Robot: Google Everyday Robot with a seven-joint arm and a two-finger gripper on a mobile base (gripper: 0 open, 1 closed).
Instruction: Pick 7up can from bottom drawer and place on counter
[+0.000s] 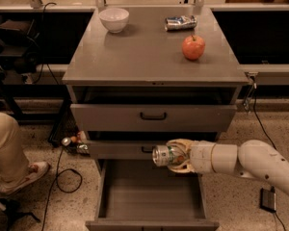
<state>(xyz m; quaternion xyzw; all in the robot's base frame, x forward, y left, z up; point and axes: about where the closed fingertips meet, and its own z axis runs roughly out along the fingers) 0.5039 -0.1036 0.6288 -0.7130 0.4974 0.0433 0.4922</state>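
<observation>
Gripper (177,156): fingers clamped around the 7up can (163,156), which lies sideways with its shiny end to the left.
- Below: bottom drawer (149,196), open.
- Just behind: middle drawer front (120,149).
- Above: top drawer (153,117), then counter (144,52) bearing white bowl (113,19), dented can (179,22) and apple (193,47).
- Far left: person's leg (9,148).

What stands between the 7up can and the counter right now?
The gripper holds the 7up can over the open bottom drawer, in front of the middle drawer. The way up passes the top drawer front and the edge of the counter; the apple, bowl and dented can sit farther back.
</observation>
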